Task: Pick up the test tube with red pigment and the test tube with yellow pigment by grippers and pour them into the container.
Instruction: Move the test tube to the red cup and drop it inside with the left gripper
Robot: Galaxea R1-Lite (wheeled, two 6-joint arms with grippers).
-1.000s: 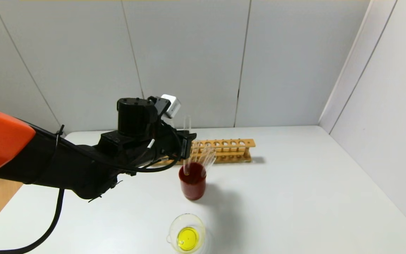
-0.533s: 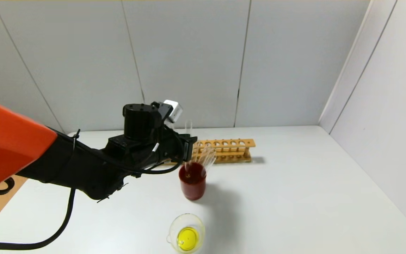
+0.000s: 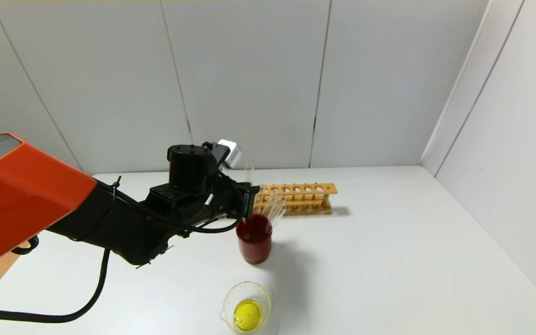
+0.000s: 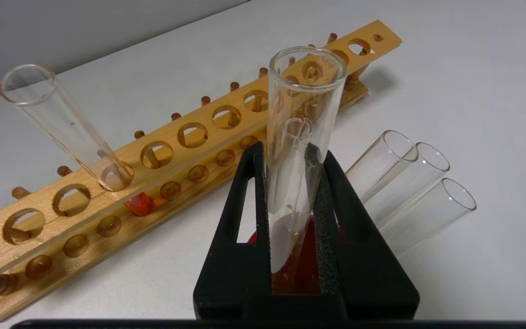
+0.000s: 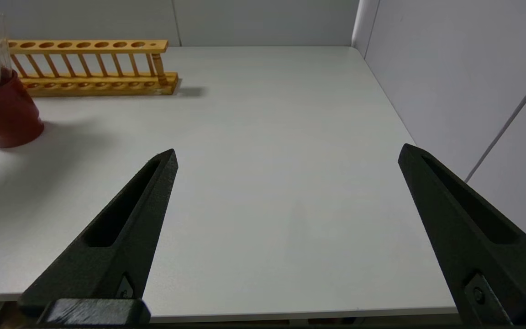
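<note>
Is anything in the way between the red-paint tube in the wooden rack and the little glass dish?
Yes. The dark-red cup stands between the rack with the red tube and the glass dish. The left gripper, shut on a clear tube, hangs over that cup too.

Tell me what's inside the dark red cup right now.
The red cup holds three empty clear tubes leaning together, plus the lower end of the tube gripped by the left gripper. The cup's bottom is hidden, so any liquid there can't be seen.
</note>
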